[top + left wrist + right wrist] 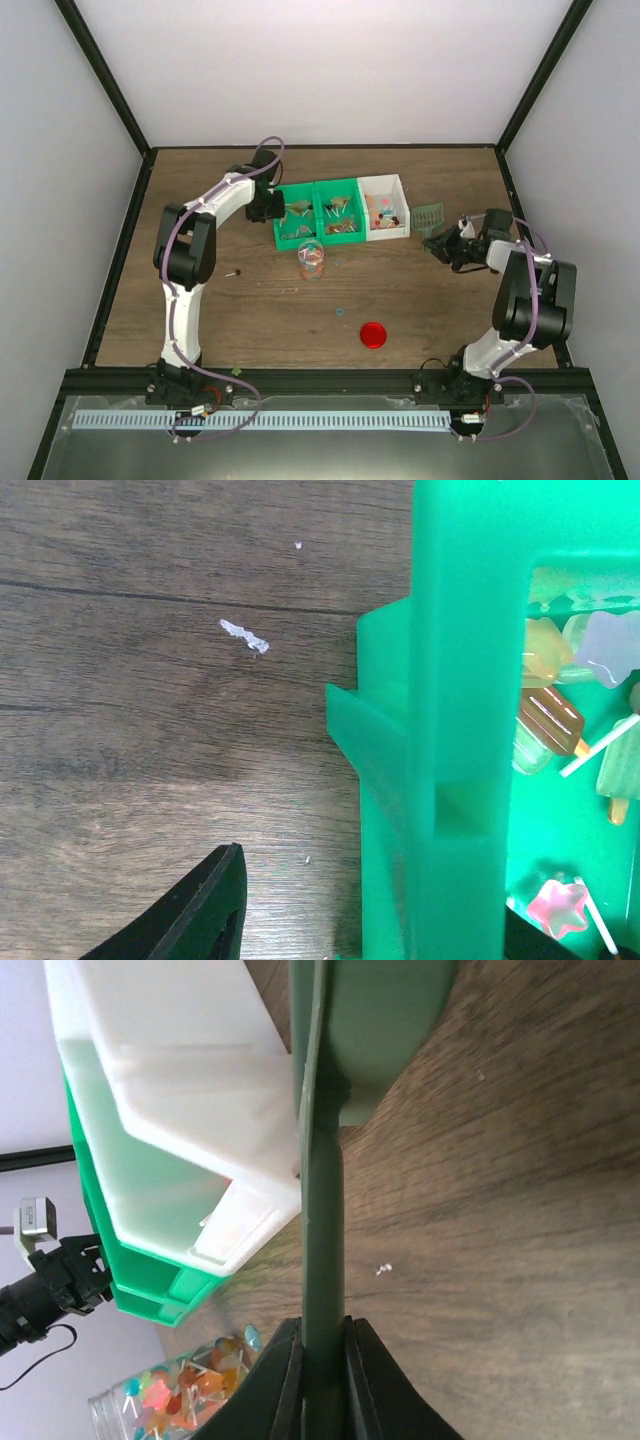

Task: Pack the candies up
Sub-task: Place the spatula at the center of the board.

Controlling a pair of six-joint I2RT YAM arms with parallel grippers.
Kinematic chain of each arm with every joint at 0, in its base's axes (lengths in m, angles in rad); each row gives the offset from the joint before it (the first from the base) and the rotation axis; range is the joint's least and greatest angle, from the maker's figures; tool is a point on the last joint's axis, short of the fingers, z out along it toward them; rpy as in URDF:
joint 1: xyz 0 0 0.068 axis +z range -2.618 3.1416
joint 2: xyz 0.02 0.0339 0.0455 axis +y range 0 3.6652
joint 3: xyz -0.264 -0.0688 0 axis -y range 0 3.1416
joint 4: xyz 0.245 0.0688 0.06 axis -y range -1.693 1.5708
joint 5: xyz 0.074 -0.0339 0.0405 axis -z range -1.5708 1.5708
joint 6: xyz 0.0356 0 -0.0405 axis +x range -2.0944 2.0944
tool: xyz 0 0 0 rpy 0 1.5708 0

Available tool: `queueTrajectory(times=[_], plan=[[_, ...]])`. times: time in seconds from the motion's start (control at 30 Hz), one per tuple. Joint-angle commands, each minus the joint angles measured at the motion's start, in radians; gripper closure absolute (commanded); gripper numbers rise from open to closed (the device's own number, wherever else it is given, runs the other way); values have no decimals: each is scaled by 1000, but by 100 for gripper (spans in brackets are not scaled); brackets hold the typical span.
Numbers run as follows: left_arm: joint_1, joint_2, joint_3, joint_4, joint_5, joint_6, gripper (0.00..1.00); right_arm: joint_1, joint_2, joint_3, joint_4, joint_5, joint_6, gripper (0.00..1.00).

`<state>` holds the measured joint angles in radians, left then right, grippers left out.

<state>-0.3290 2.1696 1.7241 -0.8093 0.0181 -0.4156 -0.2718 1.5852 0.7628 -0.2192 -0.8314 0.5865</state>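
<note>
left end effector (pixel 375 895) partly open, black fingers astride the smooth green bin (pixel 450 680) wall, gripping nothing | candies (pixel 550 720) glossy, in green bin, white bin (pixel 385 208) and clear round jar (pixel 311 260) | right end effector (pixel 322 1328) clamped on thin dark-green plastic piece (pixel 322 1210) | wood-grain tabletop (pixel 250 310)

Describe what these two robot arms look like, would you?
Both the left arm and right arm have smooth white links joined by chunky black joints. A thin lilac cable runs along each one. The left pincer and right pincer are black, each with two tapered fingers.
</note>
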Motion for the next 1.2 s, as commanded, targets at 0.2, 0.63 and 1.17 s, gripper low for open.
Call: queueTrajectory(times=[0.2,0.63,1.17], plan=[[6,78,109,-64,-97,10,54,-14,89,92,-20,38,-125,74],[10,158,283,-117,-126,11,54,-8,-255,97,-262,248,-185,47],[-4,-195,117,8,-171,-5,54,620,-635,-229,-442,515,60,50]])
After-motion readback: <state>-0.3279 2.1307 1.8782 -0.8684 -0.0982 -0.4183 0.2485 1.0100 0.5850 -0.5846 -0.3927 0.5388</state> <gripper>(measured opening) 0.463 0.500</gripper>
